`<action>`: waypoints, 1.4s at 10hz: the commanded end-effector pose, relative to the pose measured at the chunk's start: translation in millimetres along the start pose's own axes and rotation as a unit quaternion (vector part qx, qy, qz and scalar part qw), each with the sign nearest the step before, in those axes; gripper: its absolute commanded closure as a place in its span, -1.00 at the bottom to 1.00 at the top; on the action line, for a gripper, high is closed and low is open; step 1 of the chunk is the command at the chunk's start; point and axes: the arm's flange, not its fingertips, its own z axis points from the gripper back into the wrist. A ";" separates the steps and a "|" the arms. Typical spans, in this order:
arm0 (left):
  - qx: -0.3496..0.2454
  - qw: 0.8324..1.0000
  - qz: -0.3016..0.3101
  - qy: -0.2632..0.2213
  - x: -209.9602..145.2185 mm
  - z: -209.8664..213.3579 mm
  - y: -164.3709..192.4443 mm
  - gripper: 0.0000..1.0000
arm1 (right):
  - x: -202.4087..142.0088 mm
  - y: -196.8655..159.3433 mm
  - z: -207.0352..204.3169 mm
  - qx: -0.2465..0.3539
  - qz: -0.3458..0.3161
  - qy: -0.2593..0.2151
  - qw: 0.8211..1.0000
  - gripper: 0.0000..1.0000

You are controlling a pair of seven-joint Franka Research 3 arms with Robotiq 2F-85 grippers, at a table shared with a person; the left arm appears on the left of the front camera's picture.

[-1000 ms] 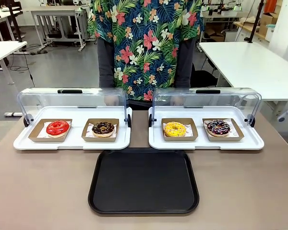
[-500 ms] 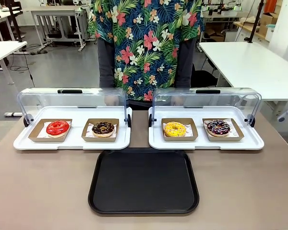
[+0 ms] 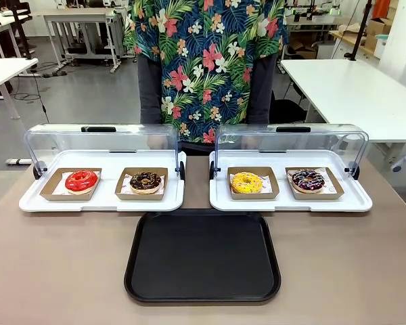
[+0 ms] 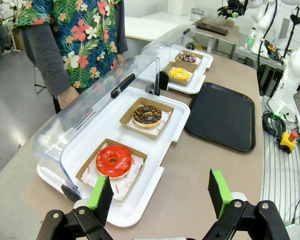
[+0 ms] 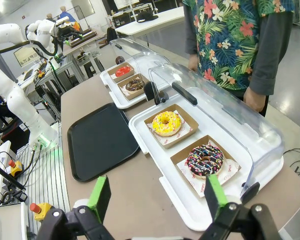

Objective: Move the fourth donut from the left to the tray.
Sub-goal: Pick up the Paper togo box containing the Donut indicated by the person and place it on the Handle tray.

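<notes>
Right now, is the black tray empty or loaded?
Empty: the tray is bare black; the fourth donut sits in the white display tray.

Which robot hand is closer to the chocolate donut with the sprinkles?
Right. The right gripper hovers open well away from the sprinkled chocolate donut, but on its side. The left gripper hangs well away on the red donut's side, at the row's far end from it.

We look across a brown bench (image 3: 54, 271) into a bright workshop with a smooth grey floor (image 3: 81, 101). A white table (image 3: 345, 88) stands to our right and a second white table (image 3: 3, 68) at the left edge, with a metal-legged worktable (image 3: 81, 20) farther back. Cables (image 3: 27, 95) trail over the floor, and cardboard boxes (image 3: 379, 30) sit far right.
</notes>
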 end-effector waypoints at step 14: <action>-0.005 1.000 0.003 -0.004 1.2 1.2 -1.5 -1.00 | 1.7 0.2 -1.9 0.001 0.007 -0.013 1.000 -1.00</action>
